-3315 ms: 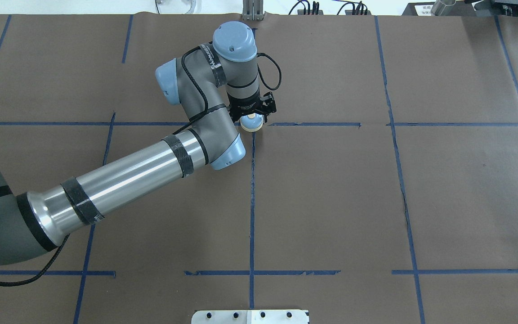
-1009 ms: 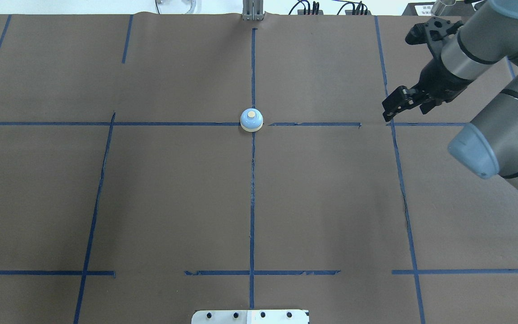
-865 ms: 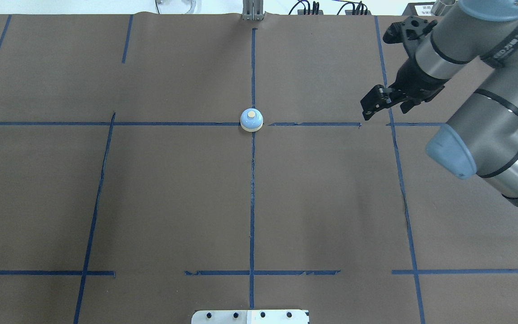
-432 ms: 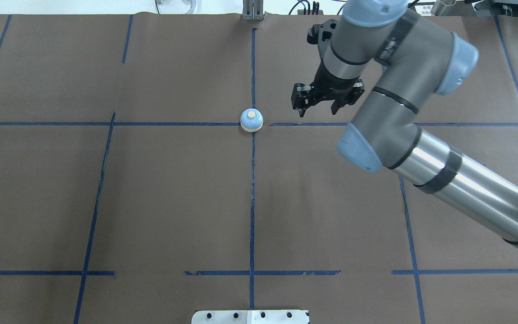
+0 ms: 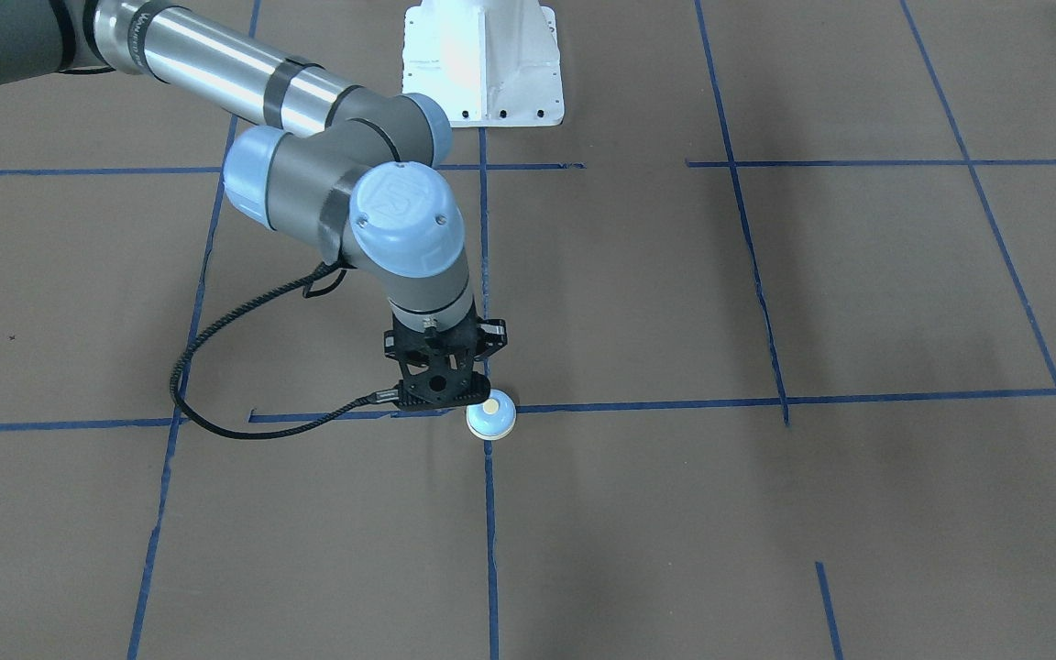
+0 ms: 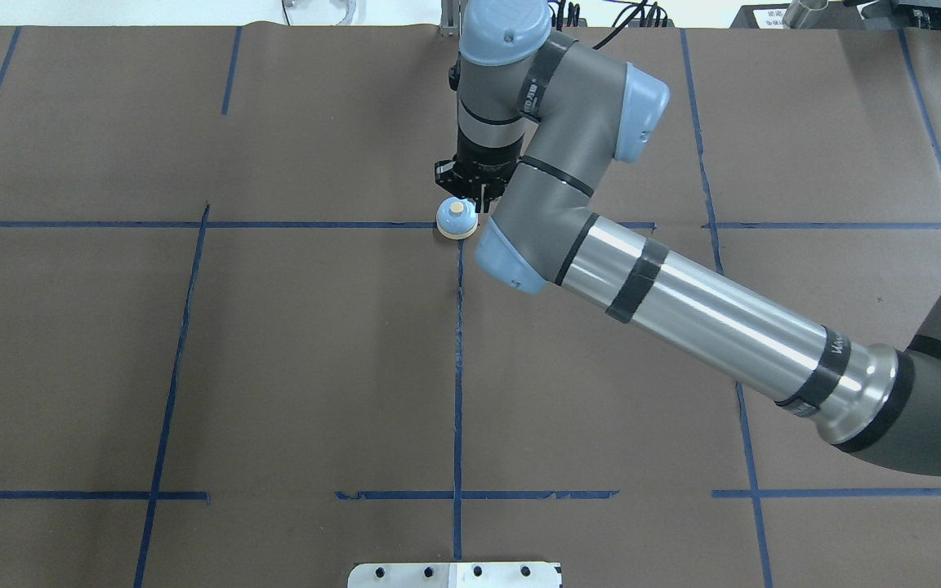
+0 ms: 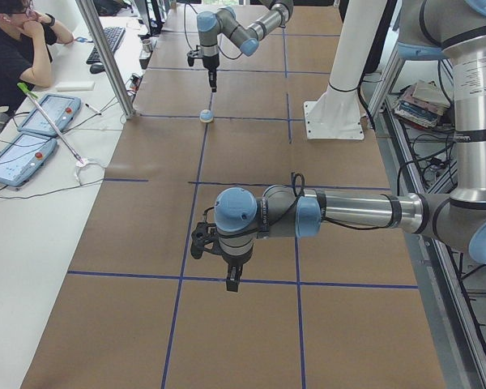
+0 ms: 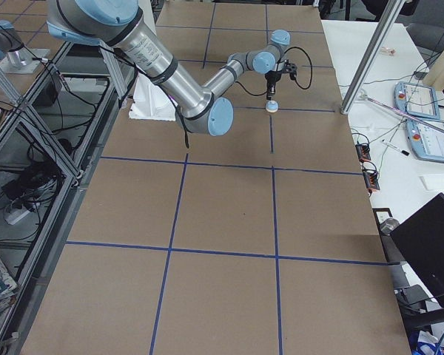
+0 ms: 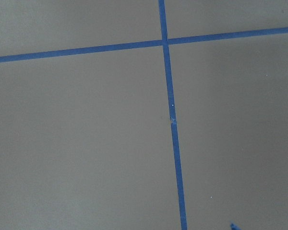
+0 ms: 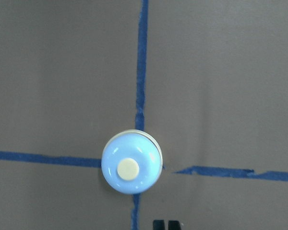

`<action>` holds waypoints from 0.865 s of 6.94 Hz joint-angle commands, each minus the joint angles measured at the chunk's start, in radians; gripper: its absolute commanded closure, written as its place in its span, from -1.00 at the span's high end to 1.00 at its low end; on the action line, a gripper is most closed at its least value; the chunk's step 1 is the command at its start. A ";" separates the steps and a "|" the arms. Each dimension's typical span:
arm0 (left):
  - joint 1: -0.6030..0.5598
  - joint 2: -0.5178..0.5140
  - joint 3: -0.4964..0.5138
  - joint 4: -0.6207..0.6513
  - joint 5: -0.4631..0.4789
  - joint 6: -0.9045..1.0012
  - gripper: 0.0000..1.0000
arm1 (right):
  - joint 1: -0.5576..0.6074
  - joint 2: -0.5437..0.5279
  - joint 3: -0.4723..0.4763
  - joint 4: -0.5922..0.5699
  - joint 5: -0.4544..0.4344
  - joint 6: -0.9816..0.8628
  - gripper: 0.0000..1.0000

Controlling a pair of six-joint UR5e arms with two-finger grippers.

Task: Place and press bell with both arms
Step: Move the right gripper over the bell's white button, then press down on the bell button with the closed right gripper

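The light-blue bell (image 6: pixel 457 219) with its cream button stands upright where two blue tape lines cross; it also shows in the front view (image 5: pixel 490 416) and the right wrist view (image 10: pixel 131 163). My right gripper (image 6: pixel 477 196) hangs just above and beside the bell, not touching it. Its fingertips (image 10: pixel 159 224) are still closing and hold nothing. My left gripper (image 7: pixel 232 279) shows only in the left side view, high over the table far from the bell, and I cannot tell whether it is open or shut. The left wrist view shows only paper and tape.
Brown paper with blue tape lines (image 6: pixel 458 367) covers the table. The white pedestal (image 5: pixel 482 64) stands at the robot's side. A metal plate (image 6: pixel 454 574) lies at the near edge. An operator (image 7: pixel 16 40) sits at a side desk with tablets (image 7: pixel 44 113).
The left arm let go of the bell and drew back out of the overhead view. The right arm swung in from the right to the bell, and its fingers went from spread to nearly shut.
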 commanded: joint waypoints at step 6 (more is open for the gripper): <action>0.000 0.000 -0.001 0.000 0.006 0.000 1.00 | -0.036 0.092 -0.232 0.162 -0.079 0.027 -1.00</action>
